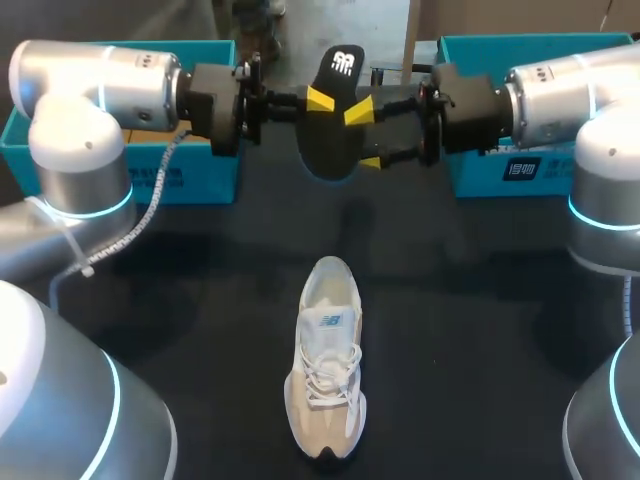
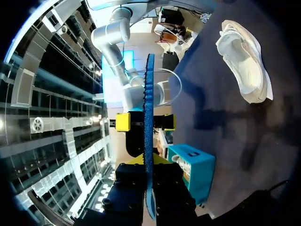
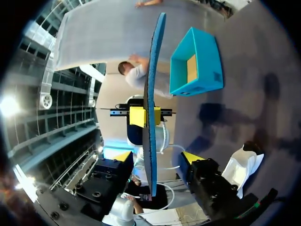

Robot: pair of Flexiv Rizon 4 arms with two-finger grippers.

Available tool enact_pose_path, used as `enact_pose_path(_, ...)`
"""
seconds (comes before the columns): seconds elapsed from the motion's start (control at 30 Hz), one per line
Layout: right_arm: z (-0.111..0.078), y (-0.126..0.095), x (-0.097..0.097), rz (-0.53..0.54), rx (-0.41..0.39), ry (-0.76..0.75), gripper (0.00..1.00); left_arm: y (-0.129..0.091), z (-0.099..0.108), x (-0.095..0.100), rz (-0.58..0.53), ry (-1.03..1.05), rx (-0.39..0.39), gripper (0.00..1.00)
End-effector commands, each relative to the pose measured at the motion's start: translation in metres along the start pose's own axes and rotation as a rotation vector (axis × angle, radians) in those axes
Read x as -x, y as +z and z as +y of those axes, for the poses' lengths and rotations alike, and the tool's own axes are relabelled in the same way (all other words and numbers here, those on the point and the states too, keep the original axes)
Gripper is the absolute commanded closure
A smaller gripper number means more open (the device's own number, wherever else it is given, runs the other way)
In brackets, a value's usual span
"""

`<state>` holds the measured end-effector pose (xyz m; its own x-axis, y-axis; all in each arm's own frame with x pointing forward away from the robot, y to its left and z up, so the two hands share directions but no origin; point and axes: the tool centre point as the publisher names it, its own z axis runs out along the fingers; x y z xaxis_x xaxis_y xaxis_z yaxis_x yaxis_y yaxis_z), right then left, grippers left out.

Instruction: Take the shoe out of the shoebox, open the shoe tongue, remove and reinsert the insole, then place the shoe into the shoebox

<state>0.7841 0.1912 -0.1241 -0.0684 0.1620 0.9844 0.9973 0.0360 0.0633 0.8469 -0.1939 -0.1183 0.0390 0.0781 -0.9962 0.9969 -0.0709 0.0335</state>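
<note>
Insole (image 1: 335, 120) pinched on edge above the table's (image 1: 480, 300) far middle by the clamped left gripper (image 1: 318, 100), right gripper (image 1: 365, 137) spread wide around its other side, apparently readying a handover for refitting; shoe (image 1: 325, 365) resting sole-down near the front edge, opening upward to receive it.

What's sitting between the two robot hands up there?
The shoe's dark insole, in the head view: the left gripper pinches it, the right gripper stands open around it.
</note>
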Motion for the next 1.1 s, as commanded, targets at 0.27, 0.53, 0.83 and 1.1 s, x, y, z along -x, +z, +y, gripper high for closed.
enact_pose_path(0.27,-0.002,0.011,-0.003,-0.003,-0.003,-0.025,0.54,0.005,-0.001,-0.004,-0.003,0.007,0.007,1.0)
enact_pose_path(0.53,-0.004,0.014,-0.002,-0.001,0.003,-0.025,0.56,0.007,-0.004,-0.005,-0.012,0.019,0.012,1.0)
enact_pose_path(0.83,-0.005,0.016,-0.001,0.002,0.002,-0.024,1.0,0.008,-0.006,-0.005,-0.017,0.034,0.019,1.0)
enact_pose_path(1.1,-0.006,0.014,0.0,0.004,0.008,-0.028,1.0,0.005,-0.011,-0.004,-0.018,0.026,0.02,0.01)
